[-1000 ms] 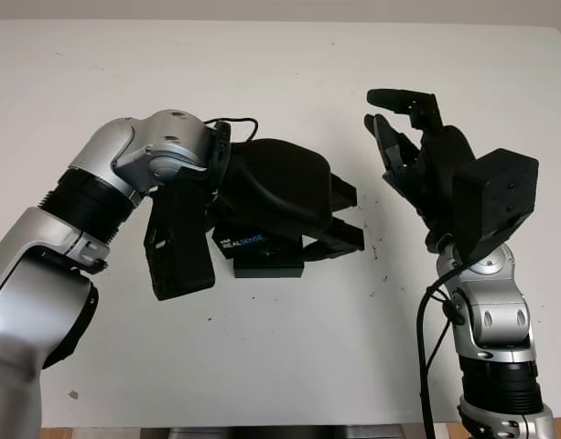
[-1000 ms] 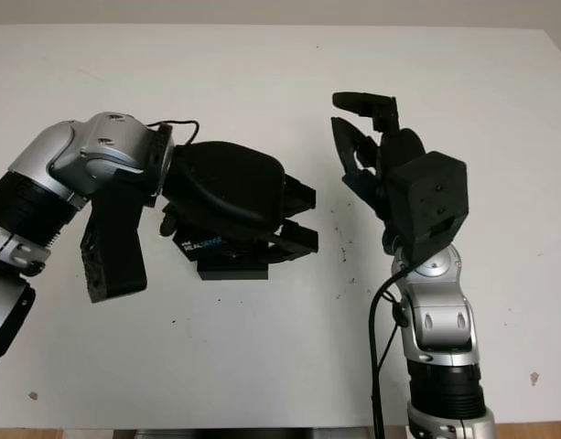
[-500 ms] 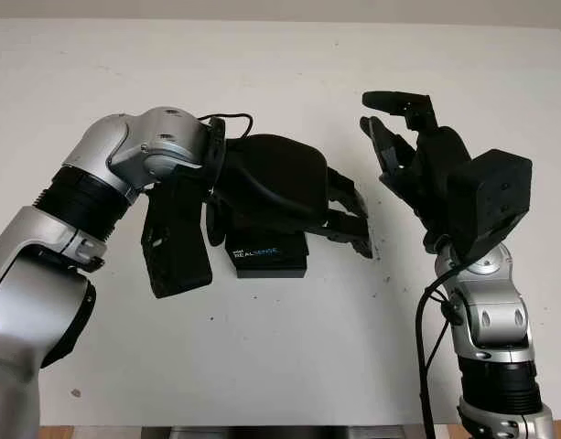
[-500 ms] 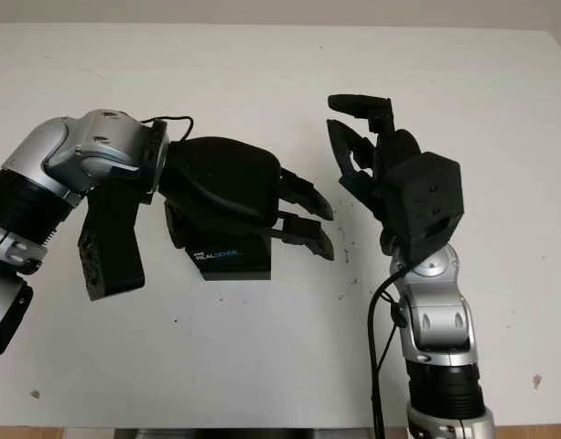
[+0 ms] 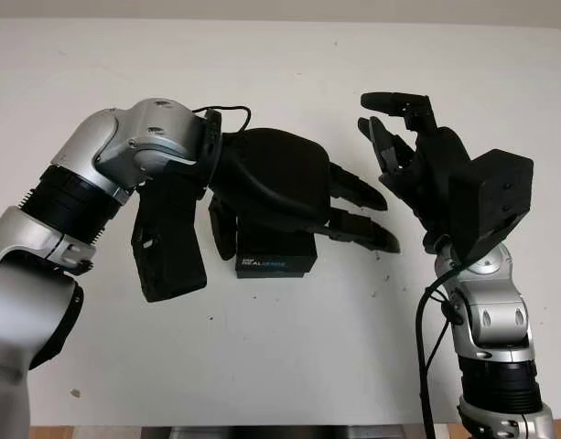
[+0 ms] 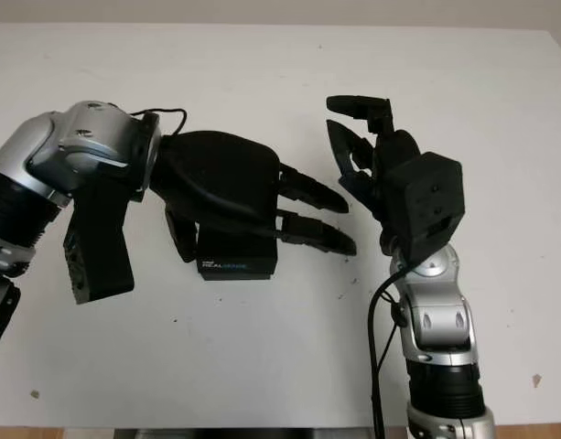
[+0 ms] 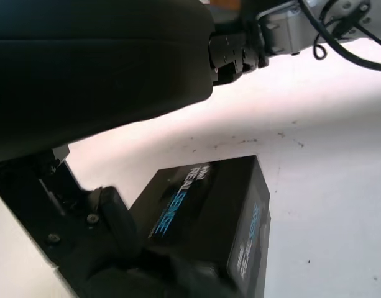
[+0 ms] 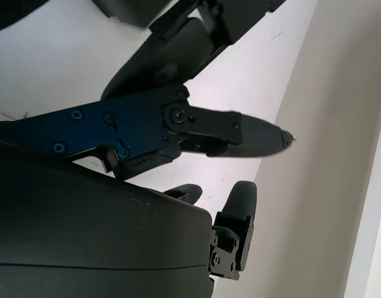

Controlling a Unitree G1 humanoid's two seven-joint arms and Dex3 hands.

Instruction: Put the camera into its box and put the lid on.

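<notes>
Left eye view gives us the clearest look: our left hand [image 5: 298, 187] hovers over the black box [image 5: 275, 255], which sits on the white table [image 5: 262, 347] near the middle. The lid is on the box, so we cannot see what is inside; its near side carries a printed logo. Two of the left hand's fingers [image 5: 362, 233] reach straight out past the box toward the right, above the table and clear of it, while the thumb hangs down just beside the box's left end. We cannot tell whether the thumb touches the box. The fingers are extended, not wrapped around anything, so this hand holds nothing.

From the left wrist view we see the box [image 7: 209, 217] close beneath the palm, its top and one side both printed, resting flat on the table.

Our right hand [image 5: 408, 155] is raised to the right of the box, well apart from it, palm facing the left hand. Its fingers point upward, lightly bent at the tips, and it grips nothing. Between the two hands lies bare tabletop with a few small dark specks.
</notes>
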